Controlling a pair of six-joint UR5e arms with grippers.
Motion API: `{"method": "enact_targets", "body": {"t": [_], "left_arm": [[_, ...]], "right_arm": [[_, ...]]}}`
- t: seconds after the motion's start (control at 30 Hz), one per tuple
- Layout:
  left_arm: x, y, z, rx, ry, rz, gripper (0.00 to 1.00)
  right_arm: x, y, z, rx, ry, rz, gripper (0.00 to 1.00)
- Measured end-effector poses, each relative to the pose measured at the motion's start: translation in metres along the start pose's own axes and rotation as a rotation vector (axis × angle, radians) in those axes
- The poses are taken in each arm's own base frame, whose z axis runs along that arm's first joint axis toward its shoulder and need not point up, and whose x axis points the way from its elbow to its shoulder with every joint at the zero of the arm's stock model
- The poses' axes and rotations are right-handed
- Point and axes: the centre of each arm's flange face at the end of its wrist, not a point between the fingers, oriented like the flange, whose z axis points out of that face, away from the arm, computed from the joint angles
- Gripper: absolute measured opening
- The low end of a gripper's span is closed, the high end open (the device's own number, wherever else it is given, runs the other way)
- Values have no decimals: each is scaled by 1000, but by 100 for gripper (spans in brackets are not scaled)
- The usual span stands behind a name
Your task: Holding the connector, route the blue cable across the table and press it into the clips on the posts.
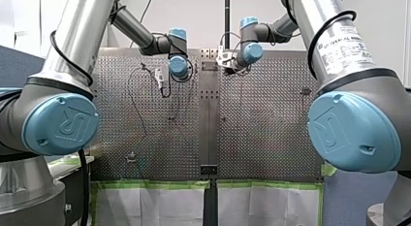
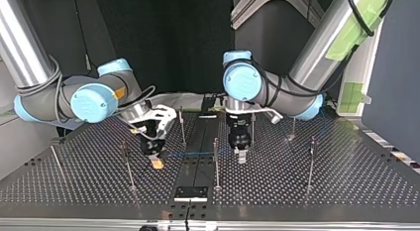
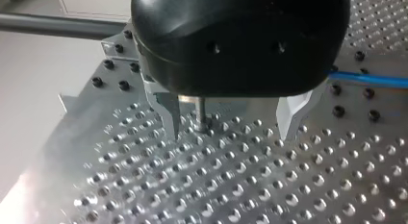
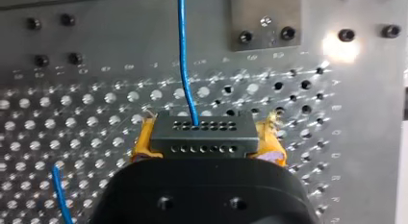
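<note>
Routing step, early by the look of it: no sign of the blue cable seated in any clip (clips too small to make out).

Clamped in my right gripper, between the yellow pads: the black connector, low over the perforated table. Cable leaving it straight ahead of that gripper, then strung toward 3 o'clock in the top view, passing close by my left gripper.

Left jaws apart, gripping nothing. A post standing just ahead, between the metal fingers; cable off to one side. In the top view, nearest post at about 3 o'clock from my left gripper, right beside it.

Next, probably: keep the run taut from the connector end, line the cable over a clip, push down with the free claw. Calls for square contact, since thin springy wire looks likely to slip aside.

Readable: "UNIVERSAL ROBOTS" label on my right arm (only partly legible), UR logo on the joint caps.
</note>
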Motion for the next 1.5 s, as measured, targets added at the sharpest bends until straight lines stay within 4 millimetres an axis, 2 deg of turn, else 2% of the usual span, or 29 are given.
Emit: {"method": "enact_targets", "body": {"t": [0.17, 0.53, 0.73, 1.03, 1.33, 1.5], "left_arm": [[-9, -7, -17, 17, 22, 5, 100], [-6, -17, -56, 49, 102, 37, 100], [-17, -30, -73, 79, 101, 37, 100], [-22, -58, -96, 130, 73, 60, 100], [-39, -96, -109, 144, -19, 67, 100], [-36, -119, -115, 139, -20, 93, 100]], "right_arm": [[-10, 4, -1, -8, -21, 1, 0], [-35, 18, -5, -31, -71, 12, 0], [-48, 29, -7, -49, -96, 20, 0], [-58, 45, -7, -73, -115, 24, 0], [-61, 58, -8, -91, -122, 26, 0], [-61, 66, -8, -102, -121, 28, 0]]}}
